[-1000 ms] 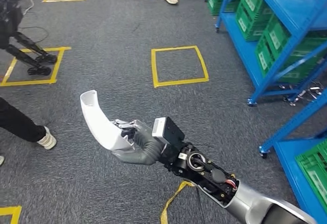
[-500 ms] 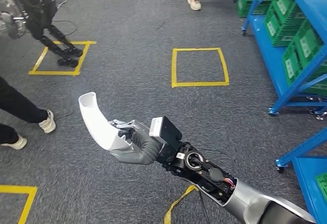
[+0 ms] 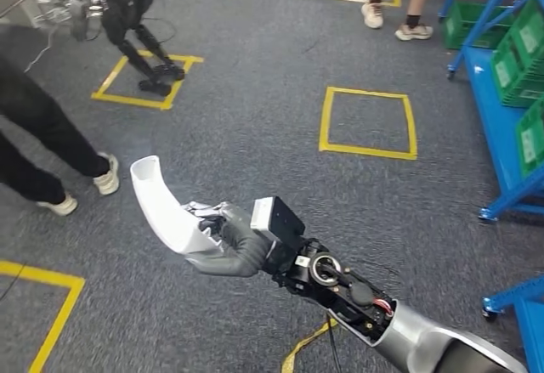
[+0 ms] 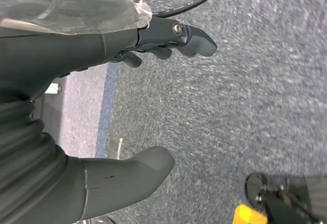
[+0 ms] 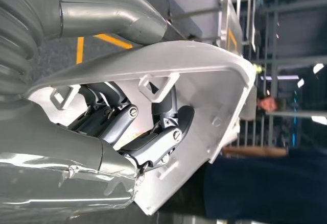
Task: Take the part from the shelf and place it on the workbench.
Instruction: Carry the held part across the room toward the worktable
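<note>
right hand: white curved part is gripped, fingers curled inside its shell, held out above the grey carpet | left hand: nothing held, fingers apart

White curved part held in the right hand above the carpet

The part is a glossy white plastic shell, long and curved like a scoop, with a rounded, open upper end that rises up and away from the right hand, which grips its lower end. It hangs in the air over grey carpet, touching nothing else. In the right wrist view the part shows its hollow inner side: a smooth trough with a thin raised rim, small moulded rectangular tabs along one edge and a few small bosses. The dark fingers curl inside the trough, and the thumb lies along the outer wall.
</note>
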Controlling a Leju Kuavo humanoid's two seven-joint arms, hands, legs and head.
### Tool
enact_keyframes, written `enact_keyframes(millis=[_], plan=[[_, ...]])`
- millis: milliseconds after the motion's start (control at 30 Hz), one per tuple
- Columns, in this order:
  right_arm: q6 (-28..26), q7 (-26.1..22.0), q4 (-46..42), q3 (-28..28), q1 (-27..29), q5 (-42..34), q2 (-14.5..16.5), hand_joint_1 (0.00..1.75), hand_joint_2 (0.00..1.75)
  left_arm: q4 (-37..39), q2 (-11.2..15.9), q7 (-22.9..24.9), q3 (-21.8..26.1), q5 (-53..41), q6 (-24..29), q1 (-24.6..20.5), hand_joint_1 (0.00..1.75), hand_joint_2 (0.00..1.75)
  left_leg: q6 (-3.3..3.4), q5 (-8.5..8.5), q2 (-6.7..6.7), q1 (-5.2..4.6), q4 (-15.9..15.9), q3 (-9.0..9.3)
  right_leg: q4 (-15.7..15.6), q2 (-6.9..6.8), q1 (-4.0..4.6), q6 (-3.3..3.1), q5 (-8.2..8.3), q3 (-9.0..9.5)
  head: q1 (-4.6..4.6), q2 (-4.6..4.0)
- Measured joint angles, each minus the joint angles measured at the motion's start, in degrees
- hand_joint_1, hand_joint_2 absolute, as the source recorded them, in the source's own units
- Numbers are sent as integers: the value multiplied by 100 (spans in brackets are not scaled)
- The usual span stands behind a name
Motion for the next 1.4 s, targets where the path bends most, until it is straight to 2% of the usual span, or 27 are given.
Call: enact_keyframes(millis=[33, 67, 100, 167, 233, 267, 333, 367, 433, 500, 567, 600, 633, 700, 767, 867, 900, 933, 1000, 1067, 1100, 1133, 1200, 1233, 1300, 1367, 1400], plan=[[17, 1, 12, 4, 4, 0, 0, 175, 175, 1, 1, -1, 0, 5, 7, -1, 0, 175, 5, -1, -53, -2, 2, 1, 364, 30, -1, 8, -122, -177, 23, 0], [31, 2, 25, 9, 5, 0, 0, 175, 175, 1, 2, -2, 0, 9, 12, -1, 0, 175, 7, -2, -113, -4, 6, 4, 552, 44, -2, 12, -136, -276, 38, 0], [43, 4, 34, 13, 4, 0, 0, 175, 175, 2, 3, -1, 0, 9, 16, 0, 0, 175, 6, -3, -181, -6, 10, 10, 494, 52, -3, 7, -24, -264, 48, 0], [62, 10, 41, 22, -10, 0, 0, 175, 175, 2, -3, 4, 0, 9, 17, 0, 0, 175, -6, -11, -319, -1, 21, 24, -220, 167, -6, -27, 438, 33, 75, 0], [79, 19, 45, 32, -26, 0, 0, 175, 175, 2, -16, 11, 0, 10, 14, -9, 0, 175, -45, -17, -442, -6, 55, -8, -938, 414, -21, -73, 742, 324, 85, 0], [93, 26, 47, 37, -30, 0, 0, 175, 175, 2, -21, 14, 0, 14, 12, -10, 0, 175, -75, -11, -495, 0, 65, -41, -1103, 503, -20, -90, 779, 382, 80, 0], [127, 44, 52, 45, -35, 1, 2, 175, 175, 3, -17, 20, 0, 23, 11, 3, 0, 175, -149, 18, -608, 16, 62, -91, -1178, 469, -19, -132, 767, 400, 61, 0], [139, 52, 55, 50, -40, 2, 7, 175, 175, 4, -14, 24, 0, 28, 11, 17, 0, 175, -182, 5, -585, 21, 82, -107, -1201, 410, -20, -163, 780, 415, 54, 0], [150, 58, 59, 57, -55, 2, 18, 175, 175, 8, -11, 28, 0, 31, 11, 24, 0, 175, -240, -181, -363, 13, 393, -258, -1250, 275, -40, -229, 804, 454, -13, 0], [154, 62, 69, 62, -58, 2, 22, 175, 175, 8, -14, 30, 0, 31, 11, 5, 0, 175, -290, -547, -88, 16, 1162, -647, -1261, 132, -30, -261, 802, 464, -93, 0], [155, 66, 84, 73, -57, 2, 22, 175, 175, 8, -13, 30, 0, 31, 11, -1, 0, 175, -324, -733, -2, 26, 1785, -973, -1260, -9, -18, -268, 793, 462, -119, 0], [155, 67, 89, 79, -57, 2, 22, 175, 175, 8, -12, 30, 0, 31, 11, 3, 0, 175, -328, -670, 14, 27, 1785, -979, -1260, -72, -17, -268, 787, 465, -127, 0], [155, 68, 91, 84, -59, 2, 22, 175, 175, 8, -9, 30, 0, 32, 11, 6, 0, 175, -320, -512, 34, 26, 1539, -855, -1260, -126, -16, -263, 779, 473, -134, 0], [155, 68, 91, 88, -67, 2, 24, 175, 175, 8, 1, 31, 0, 33, 11, 2, 0, 175, -274, -142, 181, 3, 661, -392, -1257, -218, 0, -232, 753, 497, -146, 0], [154, 67, 90, 89, -78, 2, 26, 175, 175, 8, 8, 32, 0, 33, 11, -10, 0, 175, -197, 27, 285, -34, 108, -102, -1252, -289, 32, -182, 722, 519, -136, 0], [156, 66, 89, 94, -87, 2, 29, 175, 175, 8, 8, 32, 0, 33, 11, -4, 0, 175, -99, 36, 176, -41, 38, -82, -1247, -363, 41, -100, 680, 546, -107, 0], [156, 66, 89, 94, -91, 2, 29, 175, 175, 8, 6, 32, 0, 33, 11, -1, 0, 175, -67, 45, 135, -28, 21, -73, -1176, -315, 32, -74, 614, 528, -102, 0], [157, 64, 89, 94, -96, 2, 28, 175, 175, 8, 5, 32, 0, 33, 11, -1, 0, 175, -33, 57, 98, -13, 3, -62, -988, -230, 21, -50, 485, 456, -85, 0], [157, 64, 96, 93, -94, 2, 28, 175, 175, 9, 3, 32, 0, 34, 11, -4, 0, 175, 12, 64, 16, -2, -9, -52, -239, -23, 4, -21, 86, 129, -32, 0], [166, 68, 114, 94, -79, 4, 28, 175, 175, 10, 5, 32, 0, 40, 14, -4, 0, 175, 25, 61, -88, -7, -4, -50, 480, 50, 0, -1, -164, -220, 14, 0], [174, 72, 124, 95, -75, 7, 28, 175, 175, 10, 5, 32, 0, 43, 16, -3, 0, 175, 26, 59, -152, -8, 2, -46, 548, 60, -1, 2, -116, -270, 28, 0], [182, 75, 131, 95, -75, 9, 28, 175, 175, 10, 5, 32, 0, 46, 19, -3, 0, 175, 22, 55, -220, -6, 11, -41, 379, 70, -4, -2, 44, -211, 39, 0], [192, 83, 136, 99, -90, 18, 28, 175, 175, 10, -2, 32, 0, 54, 20, -3, 0, 175, -2, 39, -356, 1, 36, -34, -427, 204, -17, -31, 505, 128, 68, 0], [194, 87, 139, 103, -100, 22, 28, 175, 175, 10, -6, 32, 0, 59, 20, -7, 0, 175, -22, 30, -416, -4, 64, -46, -800, 307, -30, -48, 656, 286, 78, 0], [199, 102, 150, 121, -112, 33, 28, 175, 175, 10, -11, 37, 0, 73, 20, -6, 0, 175, -82, 35, -518, 0, 87, -90, -1138, 445, -30, -83, 740, 422, 69, 0], [209, 125, 158, 139, -123, 35, 37, 175, 175, 12, -3, 49, 0, 88, 23, 16, 0, 175, -154, 51, -597, 15, 80, -120, -1171, 368, -26, -137, 750, 438, 50, 0], [215, 136, 162, 145, -133, 35, 46, 175, 175, 14, 1, 54, 0, 98, 26, 28, 0, 175, -186, 22, -540, 11, 120, -142, -1195, 315, -33, -171, 764, 452, 35, 0]])
